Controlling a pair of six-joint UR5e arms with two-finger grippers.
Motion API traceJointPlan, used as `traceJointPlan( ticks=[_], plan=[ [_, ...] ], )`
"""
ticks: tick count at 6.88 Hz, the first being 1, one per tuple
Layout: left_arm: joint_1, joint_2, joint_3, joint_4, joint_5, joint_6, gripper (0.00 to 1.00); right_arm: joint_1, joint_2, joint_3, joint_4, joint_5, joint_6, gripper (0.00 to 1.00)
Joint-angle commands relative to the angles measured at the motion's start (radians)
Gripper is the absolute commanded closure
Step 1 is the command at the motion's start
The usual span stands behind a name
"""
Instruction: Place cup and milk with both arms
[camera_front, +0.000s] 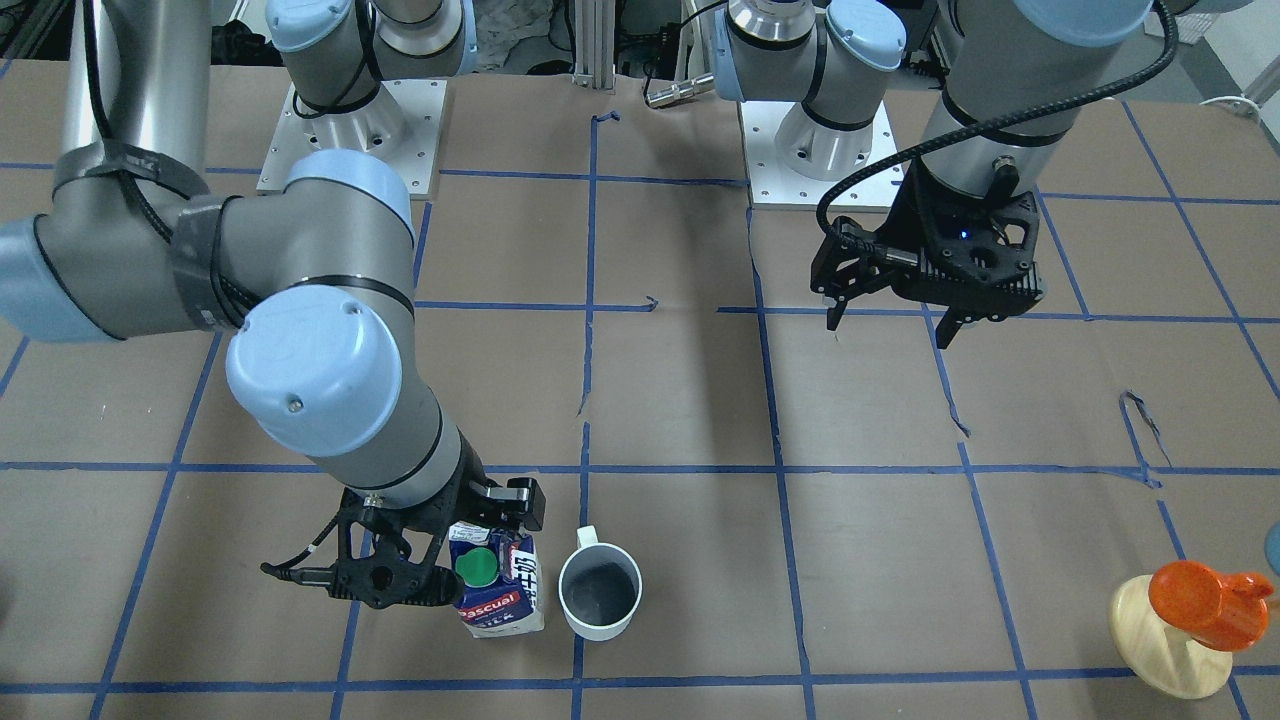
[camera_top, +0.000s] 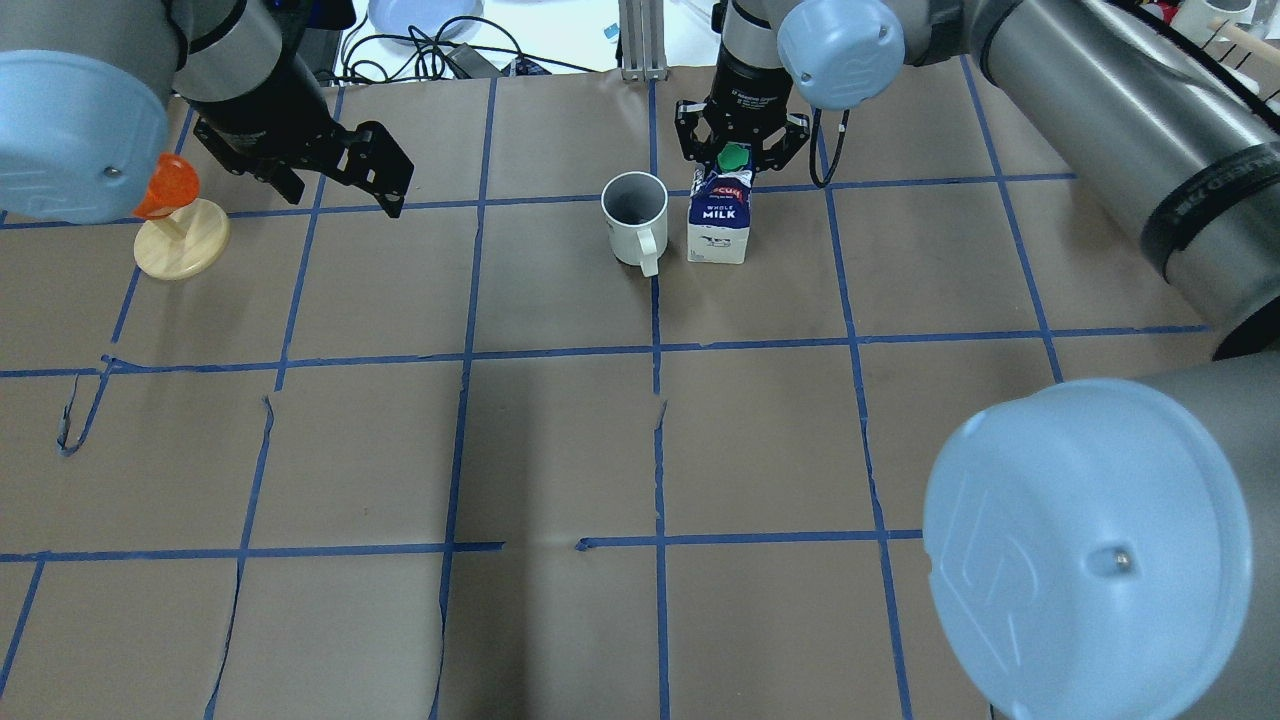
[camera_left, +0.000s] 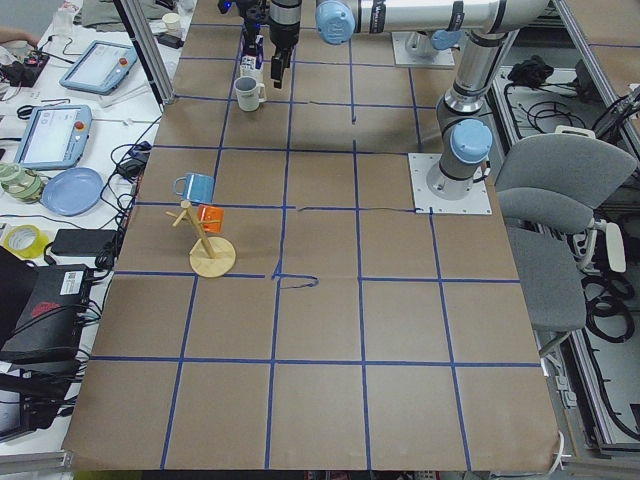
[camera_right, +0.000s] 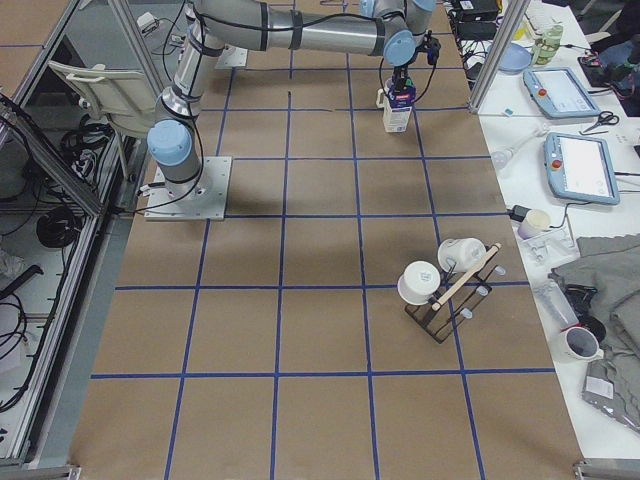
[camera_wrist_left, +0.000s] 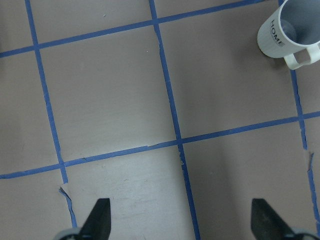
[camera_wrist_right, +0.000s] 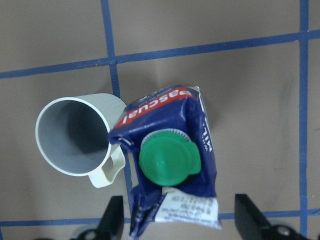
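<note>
The white cup (camera_top: 635, 215) stands upright on the table with its handle toward the robot. The blue and white milk carton (camera_top: 722, 220) stands right beside it, nearly touching. Both also show in the front view, the cup (camera_front: 598, 592) and the milk (camera_front: 495, 585). My right gripper (camera_top: 738, 160) is open, its jaws either side of the carton's green-capped top (camera_wrist_right: 170, 160) without touching it. The right wrist view also shows the cup (camera_wrist_right: 75, 135). My left gripper (camera_top: 342, 195) is open and empty above the table, well to the left of the cup (camera_wrist_left: 282, 32).
A wooden stand with an orange cup-like piece (camera_top: 170, 225) sits at the far left, close to my left gripper. A rack with white mugs (camera_right: 440, 285) stands toward the table's right end. Blue tape lines grid the brown paper table (camera_top: 560, 450).
</note>
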Motion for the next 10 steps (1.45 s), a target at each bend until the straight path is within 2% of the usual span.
traceJointPlan(
  ticks=[1, 2, 3, 5, 6, 10],
  plan=[
    [-0.001, -0.001, 0.001, 0.001, -0.001, 0.0, 0.0, -0.016, -0.165, 0.01, 0.055, -0.055, -0.046, 0.0],
    [-0.001, 0.0, 0.001, 0.001, 0.0, 0.0, 0.0, -0.031, -0.236, 0.015, 0.148, -0.107, -0.104, 0.0],
    [-0.001, -0.001, 0.0, 0.001, 0.0, 0.0, 0.0, -0.053, -0.307, 0.042, 0.228, -0.114, -0.146, 0.0],
    [-0.001, -0.003, 0.012, 0.0, 0.005, 0.003, 0.0, -0.083, -0.455, 0.233, 0.218, -0.116, -0.2, 0.0],
    [0.0, -0.008, 0.017, 0.0, 0.006, 0.003, 0.0, -0.088, -0.491, 0.287, 0.173, -0.117, -0.213, 0.0],
    [-0.001, -0.001, 0.015, 0.0, 0.006, 0.002, 0.0, -0.093, -0.491, 0.274, 0.161, -0.145, -0.223, 0.0]
  ],
)
